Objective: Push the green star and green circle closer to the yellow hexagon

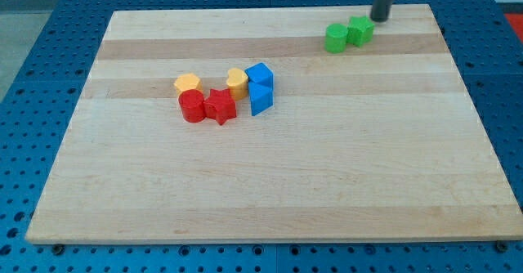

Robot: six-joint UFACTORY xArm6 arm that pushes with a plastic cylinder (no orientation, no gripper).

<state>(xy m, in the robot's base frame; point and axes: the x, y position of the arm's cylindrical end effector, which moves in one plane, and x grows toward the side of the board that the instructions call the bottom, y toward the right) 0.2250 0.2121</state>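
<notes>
Two green blocks sit touching near the view's top right: the green circle on the left and the green star on the right. My tip stands just right of and above the green star, close to it or touching it. The yellow hexagon lies left of the board's middle, far to the left and below the green pair.
Beside the yellow hexagon are a red cylinder, a red star, a yellow heart and two blue blocks. The wooden board lies on a blue perforated table.
</notes>
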